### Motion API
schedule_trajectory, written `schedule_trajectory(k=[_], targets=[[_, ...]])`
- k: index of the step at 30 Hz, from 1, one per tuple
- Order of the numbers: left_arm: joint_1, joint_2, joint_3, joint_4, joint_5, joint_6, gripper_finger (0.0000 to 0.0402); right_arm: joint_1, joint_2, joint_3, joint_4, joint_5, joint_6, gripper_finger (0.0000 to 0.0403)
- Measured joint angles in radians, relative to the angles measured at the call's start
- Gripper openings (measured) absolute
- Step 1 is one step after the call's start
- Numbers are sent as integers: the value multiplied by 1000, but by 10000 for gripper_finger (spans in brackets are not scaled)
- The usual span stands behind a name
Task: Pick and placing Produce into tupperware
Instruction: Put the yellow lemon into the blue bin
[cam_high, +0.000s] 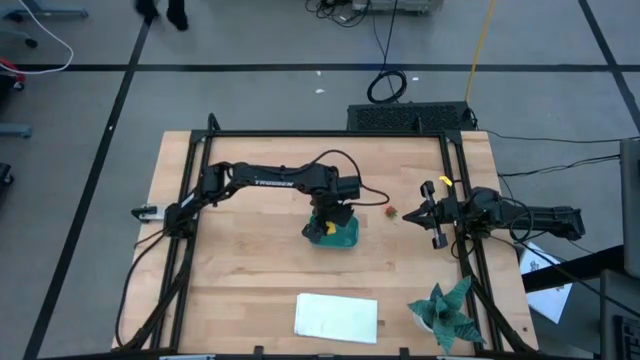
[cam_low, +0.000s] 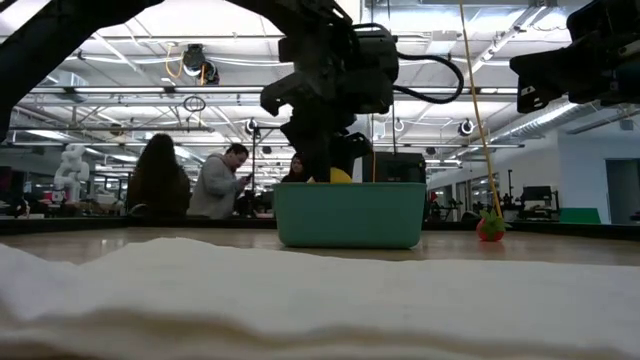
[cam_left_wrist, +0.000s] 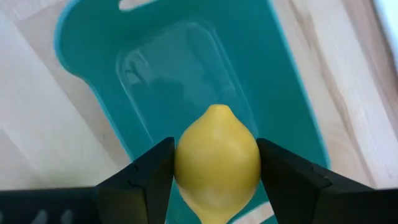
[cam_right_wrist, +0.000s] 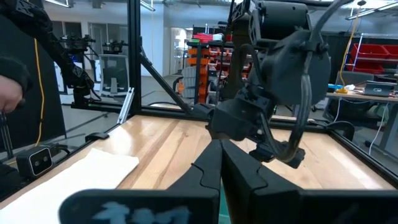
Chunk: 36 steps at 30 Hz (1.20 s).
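Two dark fingers of the left gripper (cam_left_wrist: 216, 180) clamp a yellow lemon-shaped plastic piece (cam_left_wrist: 217, 163) in the left wrist view, directly above the floor of the shallow teal-green rectangular plastic tub (cam_left_wrist: 186, 74). Only that view shows the grasp plainly. In the high view the gripper covers most of the tub (cam_high: 346, 237) near the frame's centre, and just a speck of yellow shows near the tub's middle. The low view shows the lemon's top (cam_low: 340, 176) peeking over the tub's rim (cam_low: 349, 214), with the left arm coming down from the upper left.

Just right of the tub in the high view lies a small dark red rounded piece (cam_high: 391, 211) on the wooden table (cam_high: 240, 270); the low view shows it with a green patch, at right of centre (cam_low: 490, 228). The right gripper (cam_high: 420, 213) waits right of it, its fingers pressed together in the right wrist view (cam_right_wrist: 221, 162).

A flat white rectangle (cam_high: 337, 316) lies at lower centre, and a spiky teal-green plant (cam_high: 447, 309) at lower right. People (cam_low: 190, 180) stand in the room behind.
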Motion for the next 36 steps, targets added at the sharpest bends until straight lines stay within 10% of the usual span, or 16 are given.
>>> schedule_trajectory(k=[36], targets=[[8, 0, -68, 59, 43, 26, 211, 0, 0, 0, 1, 0, 0, 0]])
